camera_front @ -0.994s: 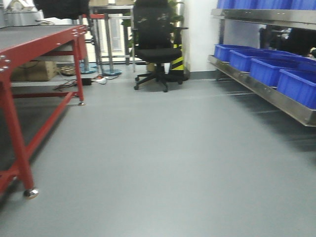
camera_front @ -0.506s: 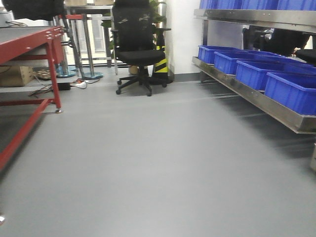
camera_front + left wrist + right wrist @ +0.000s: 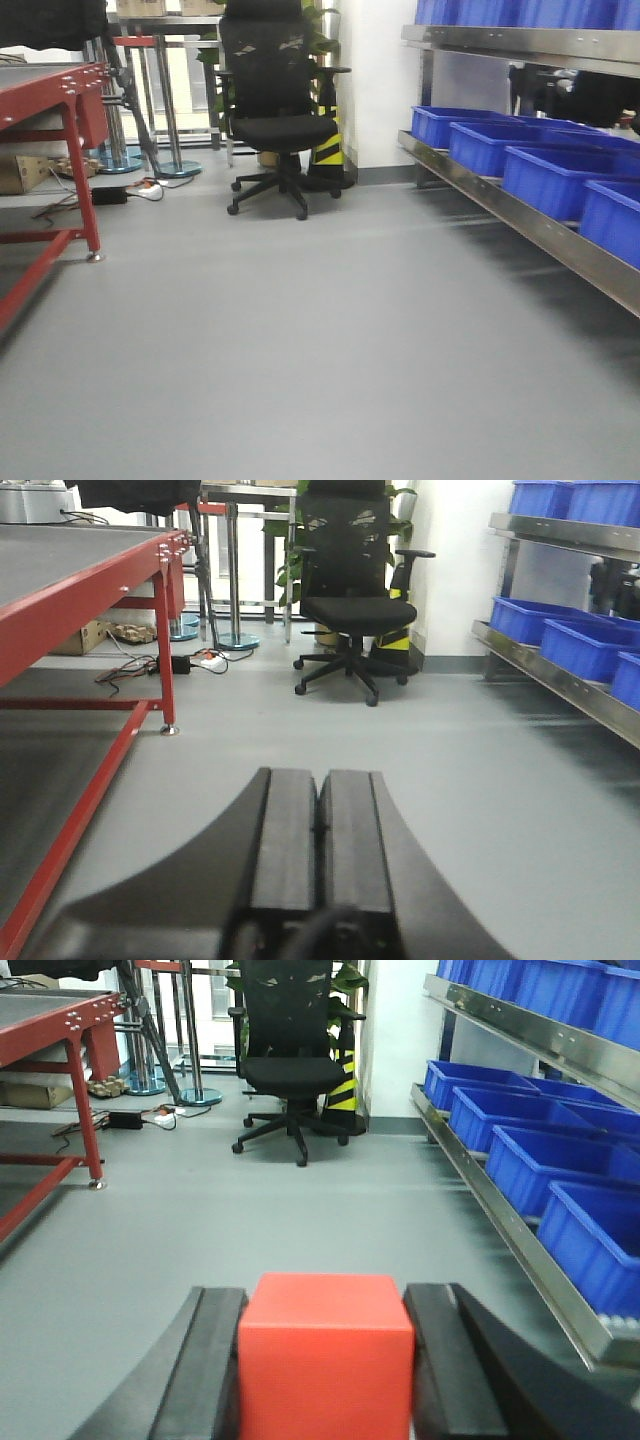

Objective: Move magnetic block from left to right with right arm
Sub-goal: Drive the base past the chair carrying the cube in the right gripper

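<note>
Left gripper (image 3: 320,780) was closed finger to finger; right gripper (image 3: 325,1295) was clamped on the magnetic block (image 3: 325,1360).
Left gripper: the two black fingers (image 3: 285,830) met along their full visible length and pointed level toward the far side. Right gripper: the black fingers (image 3: 205,1360) stood parallel and apart, one touching each side face of the block, pointing level toward the far side.

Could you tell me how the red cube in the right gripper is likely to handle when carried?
The red cube looks rigid: its edges are sharp between the fingers of the right gripper. Its flat faces probably seat squarely, so rolling seems unlikely. The matte surface should grip rather than slip.
</note>
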Robot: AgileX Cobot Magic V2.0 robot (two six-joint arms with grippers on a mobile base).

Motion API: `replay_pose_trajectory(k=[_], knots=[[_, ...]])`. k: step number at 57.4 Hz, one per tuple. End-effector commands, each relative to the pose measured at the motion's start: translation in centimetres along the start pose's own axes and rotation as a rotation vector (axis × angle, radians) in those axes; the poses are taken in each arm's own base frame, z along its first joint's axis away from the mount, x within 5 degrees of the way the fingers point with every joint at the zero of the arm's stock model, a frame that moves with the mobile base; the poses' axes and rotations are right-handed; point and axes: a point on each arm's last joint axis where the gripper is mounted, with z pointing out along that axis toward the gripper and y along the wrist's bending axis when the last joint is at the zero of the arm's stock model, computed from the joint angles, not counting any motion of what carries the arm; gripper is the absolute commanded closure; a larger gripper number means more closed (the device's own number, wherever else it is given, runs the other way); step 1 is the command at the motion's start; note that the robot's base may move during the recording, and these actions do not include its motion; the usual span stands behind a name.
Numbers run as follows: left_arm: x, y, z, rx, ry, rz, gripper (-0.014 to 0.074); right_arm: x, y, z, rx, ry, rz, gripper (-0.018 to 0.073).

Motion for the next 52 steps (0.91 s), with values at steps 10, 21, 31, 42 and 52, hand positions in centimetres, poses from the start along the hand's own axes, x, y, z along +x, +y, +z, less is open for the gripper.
replay_pose_trajectory(k=[10, 21, 31, 42, 52], knots=[[-0.54, 0.06, -0.07, -0.006, -0.085, -0.01, 0.0722, -1.68, 0.05, -0.1, 0.0, -0.108, -0.015, 0.0328], [-0.54, 0.06, -0.07, -0.006, -0.085, -0.01, 0.0722, -1.68, 0.05, -0.1, 0.0, -0.108, -0.015, 0.0328], [-0.54, 0.06, -0.07, -0.006, -0.085, -0.01, 0.0722, -1.68, 0.05, -0.08, 0.0, -0.107, -0.015, 0.0328], [-0.54, 0.06, -0.07, -0.006, -0.085, -0.01, 0.0722, -1.68, 0.05, -0.08, 0.0, -0.107, -0.015, 0.0328], [-0.54, 0.06, -0.07, -0.006, -0.085, -0.01, 0.0722, -1.68, 0.05, -0.08, 0.0, -0.107, -0.015, 0.0328]])
